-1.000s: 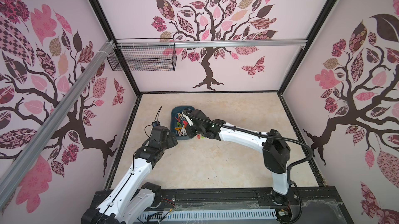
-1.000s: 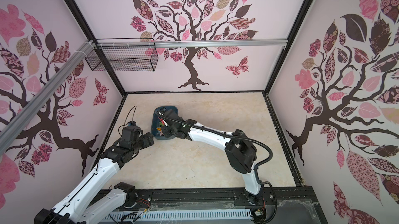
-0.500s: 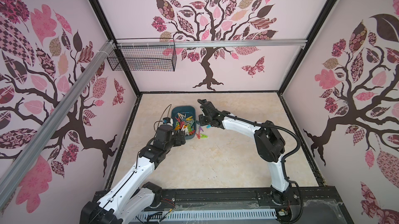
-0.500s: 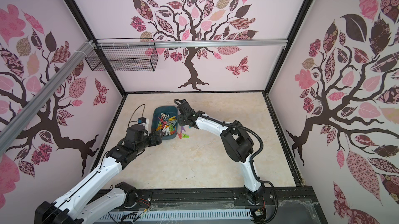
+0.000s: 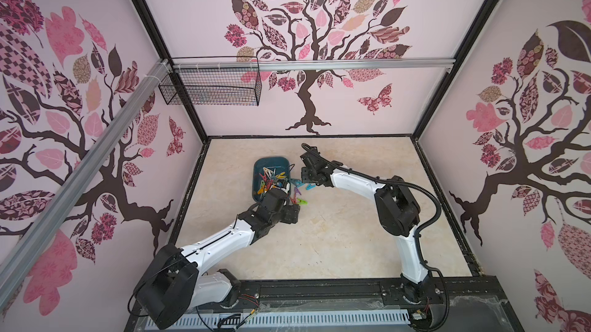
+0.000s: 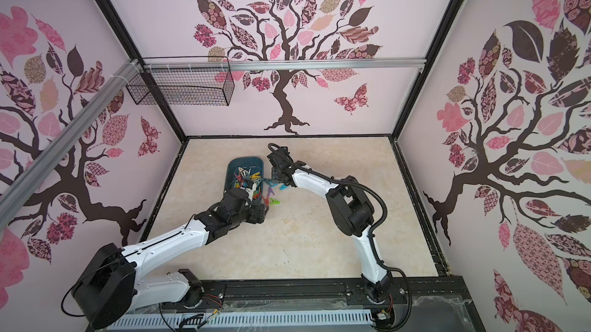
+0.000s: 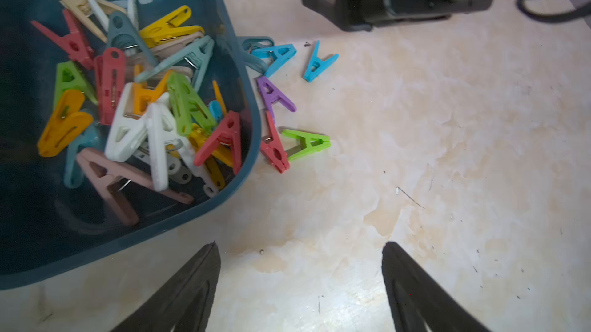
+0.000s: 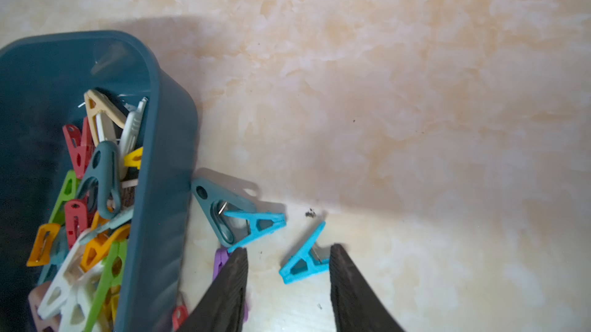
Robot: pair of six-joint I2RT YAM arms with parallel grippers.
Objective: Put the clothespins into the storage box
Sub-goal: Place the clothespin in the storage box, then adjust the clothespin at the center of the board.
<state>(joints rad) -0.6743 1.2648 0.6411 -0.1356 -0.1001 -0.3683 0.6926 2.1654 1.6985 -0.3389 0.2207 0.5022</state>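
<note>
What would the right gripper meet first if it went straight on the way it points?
Probably the light blue clothespin lying on the table, between the open jaws of the right gripper. How high the gripper hangs above it is unclear.

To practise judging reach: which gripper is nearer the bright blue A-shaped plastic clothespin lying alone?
Right. The right gripper, open, hangs over that clothespin; the left gripper is by a corner of the teal plastic storage box.

A black wire mesh basket (image 5: pixel 209 89) hangs from the aluminium rail (image 5: pixel 351 64) on the back wall. The walls carry a tree decal (image 5: pixel 307 97) with pink leaves and a butterfly (image 5: pixel 374 99). The tabletop (image 5: pixel 335 234) has a beige marble pattern.
</note>
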